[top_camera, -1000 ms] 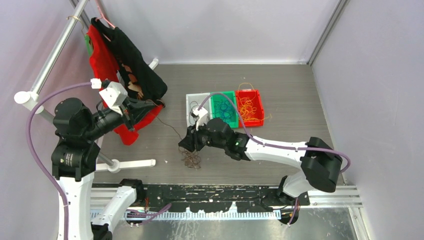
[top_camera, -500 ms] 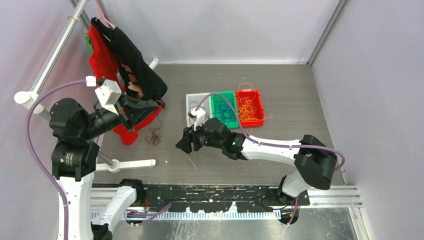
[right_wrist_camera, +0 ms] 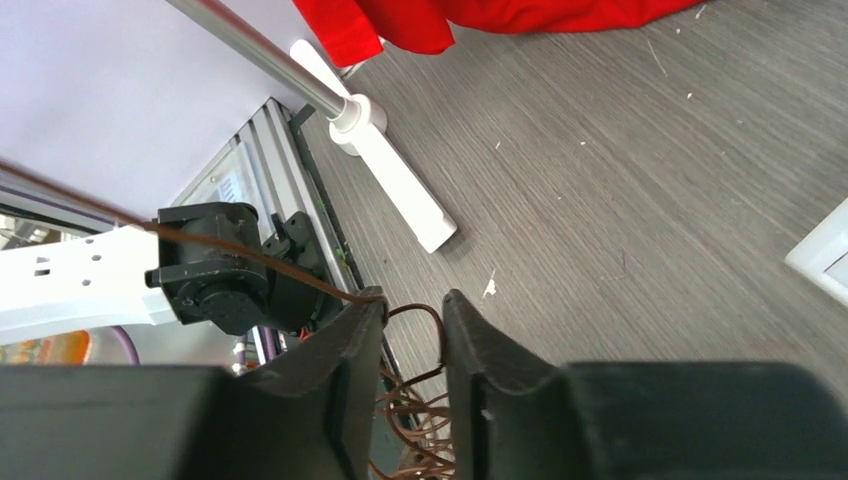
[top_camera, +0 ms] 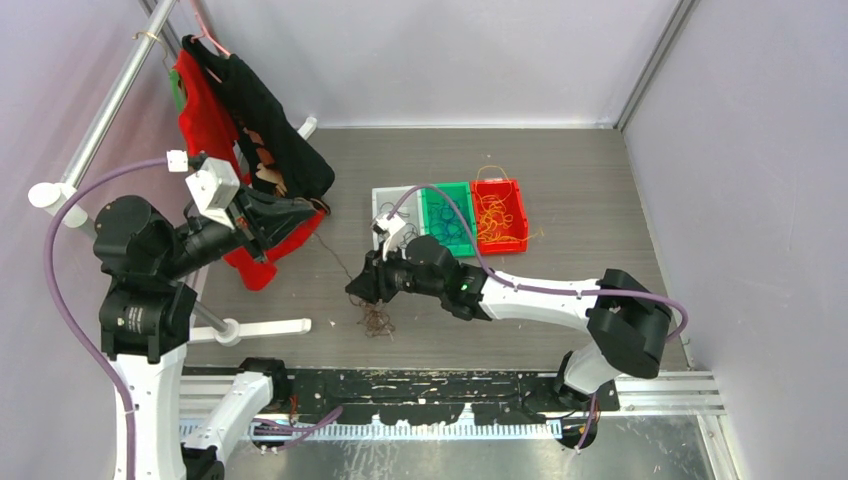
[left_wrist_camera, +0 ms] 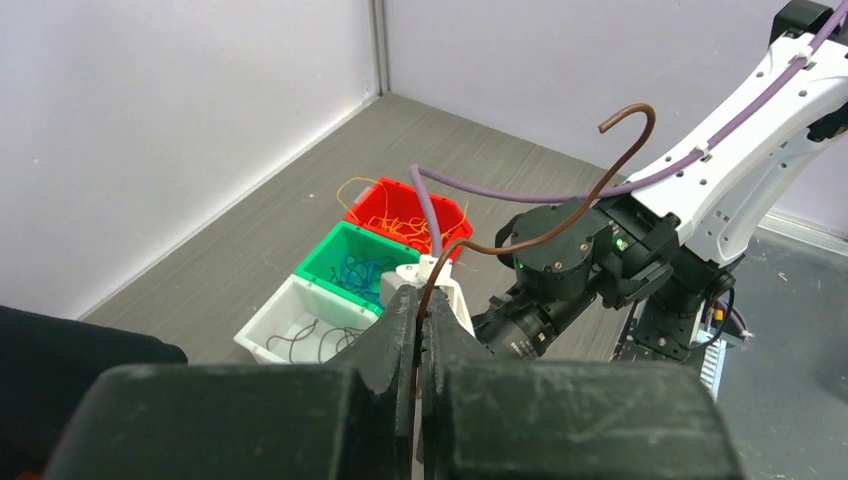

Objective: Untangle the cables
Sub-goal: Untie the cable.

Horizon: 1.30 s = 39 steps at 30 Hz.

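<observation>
The cables [top_camera: 377, 318], a small brown tangle, lie at lower centre of the top view, just beneath the right gripper [right_wrist_camera: 414, 298]. Its jaws stand slightly apart around brown loops; whether any is pinched, I can't make out. The left gripper [left_wrist_camera: 420, 300] is clamped on one brown strand [left_wrist_camera: 651, 120]. Above, the white bin [top_camera: 377, 215], green bin [top_camera: 445, 186] and red bin [top_camera: 523, 215] already hold strands; this knot remains.

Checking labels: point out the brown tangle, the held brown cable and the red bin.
brown tangle [top_camera: 377, 320]: top view, middle.
held brown cable [left_wrist_camera: 650, 125]: left wrist view, hook.
red bin [top_camera: 505, 183]: top view, far rim.
</observation>
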Available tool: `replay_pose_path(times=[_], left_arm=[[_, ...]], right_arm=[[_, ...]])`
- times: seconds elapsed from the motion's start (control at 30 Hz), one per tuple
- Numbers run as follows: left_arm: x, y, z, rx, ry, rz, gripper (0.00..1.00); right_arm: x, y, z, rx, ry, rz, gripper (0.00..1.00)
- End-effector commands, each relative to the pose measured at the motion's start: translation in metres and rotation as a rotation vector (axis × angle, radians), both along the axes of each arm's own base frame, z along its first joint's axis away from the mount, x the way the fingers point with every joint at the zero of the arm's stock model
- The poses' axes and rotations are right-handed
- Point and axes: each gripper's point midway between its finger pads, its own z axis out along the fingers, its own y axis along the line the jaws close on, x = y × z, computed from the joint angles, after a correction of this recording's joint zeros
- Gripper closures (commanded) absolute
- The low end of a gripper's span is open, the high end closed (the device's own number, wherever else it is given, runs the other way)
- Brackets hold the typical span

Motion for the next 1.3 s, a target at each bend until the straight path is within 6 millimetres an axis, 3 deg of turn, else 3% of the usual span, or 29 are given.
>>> replay_pose_path(times=[0.0,0.17,0.3,0.53,0.63,0.77,0.87,0.97,1.03,1.17,1.27], left_arm=[[-0.01,-0.001,0.027,-0.009,-0.103,-0.019,1.0],[-0.014,-0.002,0.034,-0.022,-0.108,-0.029,1.0],[-0.016,-0.003,0.038,-0.024,-0.116,-0.033,1.0],[-0.017,-0.003,0.04,-0.025,-0.124,-0.033,1.0],[-0.017,-0.003,0.04,-0.025,-0.126,-0.031,1.0],[-0.021,-0.002,0.043,-0.026,-0.127,-0.033,1.0],[-0.028,0.0,0.039,0.016,-0.141,-0.025,1.0],[-0.028,0.014,0.016,0.103,-0.116,0.064,1.0],[-0.017,0.034,-0.016,0.196,-0.073,0.19,1.0],[0.014,0.085,-0.082,0.381,-0.049,0.474,1.0],[0.018,0.106,-0.107,0.472,-0.106,0.568,1.0]], right_arm=[[0.004,0.007,0.013,0.01,-0.022,-0.001,0.71],[0.0,0.007,0.012,0.015,-0.007,0.014,0.76],[-0.001,0.011,0.02,0.04,-0.008,0.025,0.85],[0.0,0.01,0.03,0.058,-0.028,0.019,0.87],[0.002,0.009,0.031,0.062,-0.031,0.007,0.92],[0.017,-0.001,0.018,0.002,-0.034,-0.087,0.98],[0.041,-0.025,0.002,-0.086,-0.044,-0.218,0.99],[0.067,-0.066,-0.006,-0.127,-0.014,-0.362,0.99],[0.075,-0.084,0.004,-0.08,0.022,-0.386,0.99],[0.066,-0.102,0.03,-0.082,0.007,-0.33,0.99],[0.058,-0.114,0.038,-0.113,0.022,-0.306,0.99]])
